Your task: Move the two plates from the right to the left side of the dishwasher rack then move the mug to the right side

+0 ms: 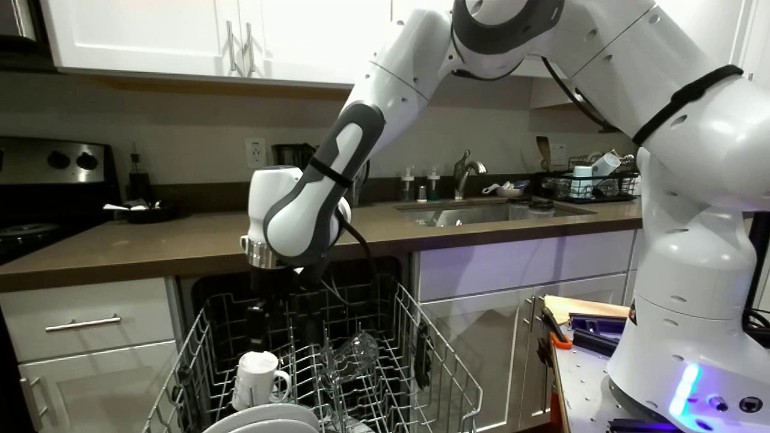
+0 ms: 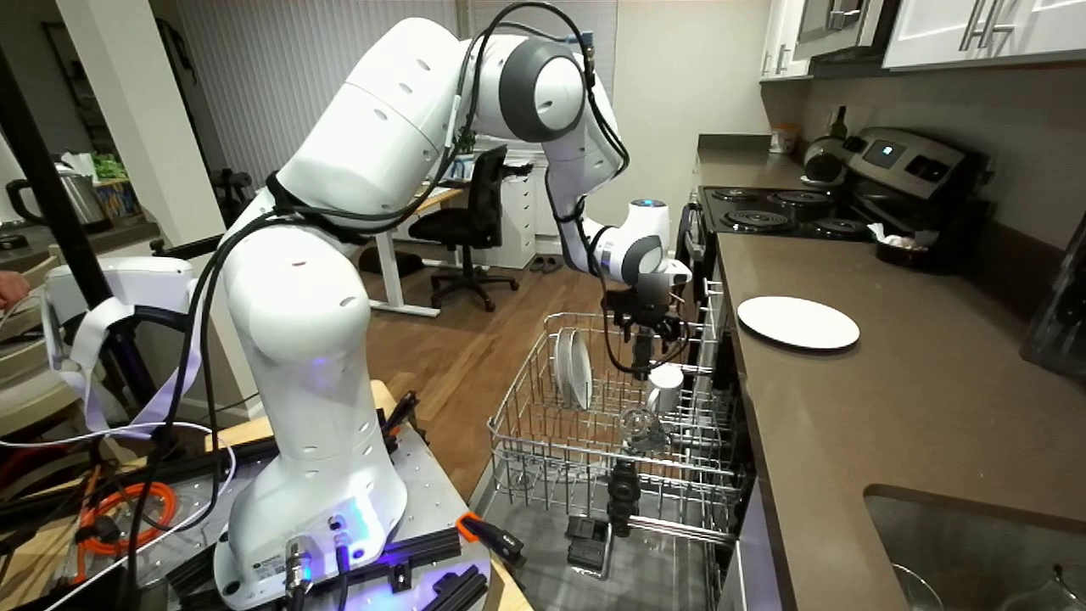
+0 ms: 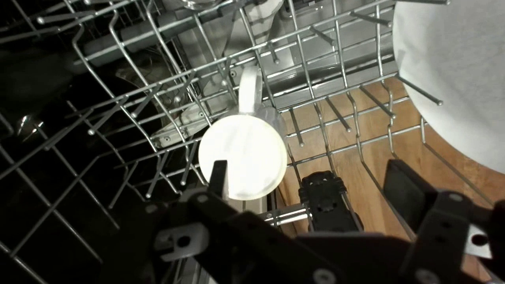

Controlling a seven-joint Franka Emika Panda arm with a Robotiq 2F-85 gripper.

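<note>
Hovering my gripper [image 3: 309, 173] over the dishwasher rack [image 2: 543, 445]; I'm holding its fingers [image 3: 404, 193] wide apart on nothing, presumably leaving room for the mug [image 3: 252, 156]. The mug is sitting below among the tines [image 3: 337, 114], towards the rack end far from my base [image 1: 674, 343], seemingly upside down, likely for draining. One fingertip [image 3: 218, 177] is overlapping it in the wrist view; a sideways shift is probably coming due before any lowering. Two plates [image 2: 580, 371] are standing on edge near the same end, tines presumably propping them; I'm judging their move done, the mug's pending.
</note>
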